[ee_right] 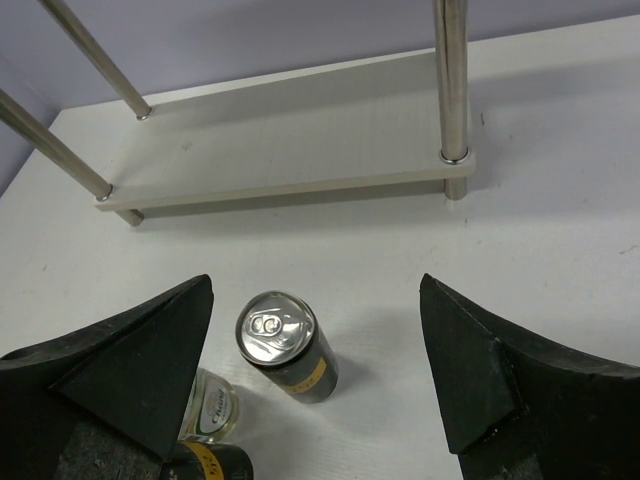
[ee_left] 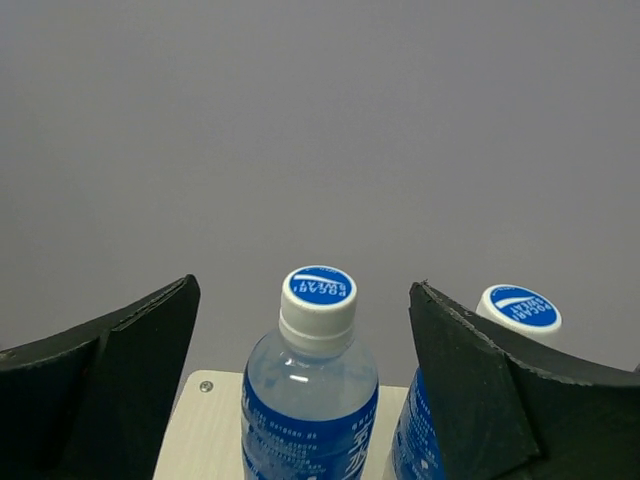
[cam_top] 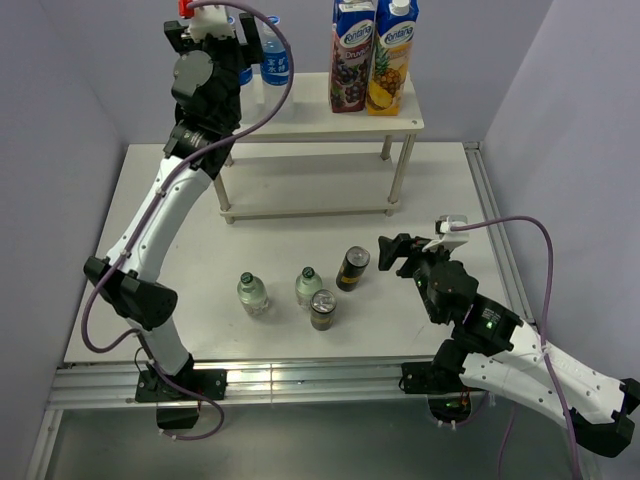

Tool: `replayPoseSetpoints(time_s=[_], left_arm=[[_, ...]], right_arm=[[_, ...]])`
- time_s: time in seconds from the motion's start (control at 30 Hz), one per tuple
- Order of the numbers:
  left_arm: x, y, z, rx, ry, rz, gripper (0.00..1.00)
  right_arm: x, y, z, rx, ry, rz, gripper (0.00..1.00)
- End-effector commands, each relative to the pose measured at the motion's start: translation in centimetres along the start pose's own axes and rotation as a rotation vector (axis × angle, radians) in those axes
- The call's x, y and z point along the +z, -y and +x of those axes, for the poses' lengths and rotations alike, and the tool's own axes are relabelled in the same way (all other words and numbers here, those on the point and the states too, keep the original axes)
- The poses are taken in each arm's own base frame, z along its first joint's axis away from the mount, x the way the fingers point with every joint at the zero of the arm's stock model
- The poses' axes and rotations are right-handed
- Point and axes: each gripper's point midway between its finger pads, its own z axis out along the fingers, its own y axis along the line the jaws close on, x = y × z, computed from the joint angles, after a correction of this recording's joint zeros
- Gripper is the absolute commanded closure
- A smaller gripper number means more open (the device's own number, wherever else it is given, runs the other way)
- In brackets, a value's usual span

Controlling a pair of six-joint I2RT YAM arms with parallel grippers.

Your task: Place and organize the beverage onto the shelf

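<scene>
The cream-white shelf (cam_top: pixel 310 118) stands at the back. Two blue-capped water bottles stand on its top board at the left: one (cam_top: pixel 275 55) in plain sight, the other (ee_left: pixel 312 400) between my left gripper's fingers. My left gripper (cam_top: pixel 243 50) is open and straddles that bottle without touching it; the second bottle (ee_left: pixel 520 310) shows behind its right finger. Two dark cans (cam_top: pixel 352 268) (cam_top: pixel 323 309) and two green-capped bottles (cam_top: pixel 253 293) (cam_top: pixel 308 285) stand on the table. My right gripper (cam_top: pixel 392 255) is open and empty, just right of the nearer can (ee_right: pixel 285 345).
Two tall juice cartons (cam_top: pixel 372 55) stand on the right end of the top board. The shelf's lower board (ee_right: pixel 290 150) is bare between its metal legs (ee_right: pixel 450 80). A raised rail (cam_top: pixel 495 230) runs along the table's right edge. Grey walls close in on three sides.
</scene>
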Motion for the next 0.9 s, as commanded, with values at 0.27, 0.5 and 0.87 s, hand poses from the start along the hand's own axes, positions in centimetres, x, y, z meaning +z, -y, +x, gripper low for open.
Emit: replayPoseSetpoints(time_s=[0.27, 0.5, 0.87], left_arm=[[-10.6, -1.5, -2.5, -0.085, -0.098, -0.01, 0.04], [-24.4, -1.6, 4.5, -0.263, -0.413, 0.056, 0.03], [-37.3, -5.2, 16.3, -0.315, -0.813, 0.013, 0.01]], right_arm=[[-0.2, -0.1, -0.1, 0.052, 0.012, -0.013, 0.1], [-0.6, -0.3, 0.8, 0.055, -0.03, -0.039, 0.09], [-0.9, -0.4, 1.9, 0.083, -0.065, -0.06, 0.1]])
